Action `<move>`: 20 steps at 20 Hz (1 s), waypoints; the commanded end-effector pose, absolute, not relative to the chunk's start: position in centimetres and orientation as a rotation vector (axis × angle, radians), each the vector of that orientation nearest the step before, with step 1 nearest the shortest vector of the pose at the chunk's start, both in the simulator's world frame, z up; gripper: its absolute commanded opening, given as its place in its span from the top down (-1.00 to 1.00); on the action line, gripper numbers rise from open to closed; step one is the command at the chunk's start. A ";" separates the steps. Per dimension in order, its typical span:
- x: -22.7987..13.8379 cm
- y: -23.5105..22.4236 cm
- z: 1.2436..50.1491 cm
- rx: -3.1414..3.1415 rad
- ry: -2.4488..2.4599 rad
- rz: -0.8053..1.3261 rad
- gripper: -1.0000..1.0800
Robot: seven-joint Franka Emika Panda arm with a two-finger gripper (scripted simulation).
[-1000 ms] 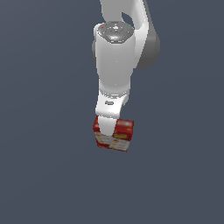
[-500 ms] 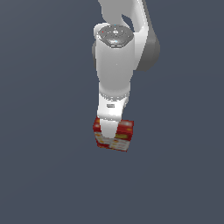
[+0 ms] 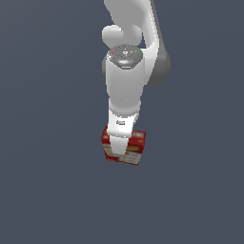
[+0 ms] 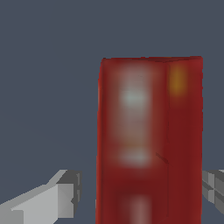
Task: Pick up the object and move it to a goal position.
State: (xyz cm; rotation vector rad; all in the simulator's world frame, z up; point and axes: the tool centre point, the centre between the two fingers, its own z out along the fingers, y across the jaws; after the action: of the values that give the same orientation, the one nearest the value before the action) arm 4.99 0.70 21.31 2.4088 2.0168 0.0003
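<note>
The box (image 4: 148, 140) sits between the spread fingers (image 4: 65, 194) of the gripper (image 3: 119, 148), its long axis running away from the wrist, with one finger clearly apart from it.

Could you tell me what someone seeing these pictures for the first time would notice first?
The eye goes first to the big white robot arm reaching down through the middle of the exterior view, against a plain dark grey-blue background. Just beneath it sits the only colour, the red box with pale printed panels. In the wrist view the box fills the frame between the two grey fingers of the gripper, with a gap showing on one side.
</note>
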 end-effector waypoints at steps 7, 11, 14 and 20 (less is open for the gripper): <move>5.1 0.7 19.2 2.407 2.019 0.000 -0.92; 5.1 0.7 19.2 2.407 2.019 0.000 1.00; 5.1 0.7 19.2 2.407 2.019 0.000 1.00; 5.1 0.7 19.3 2.407 2.019 0.000 1.00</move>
State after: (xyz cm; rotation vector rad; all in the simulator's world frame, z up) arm 5.07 0.68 19.24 2.4074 2.0189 -0.0001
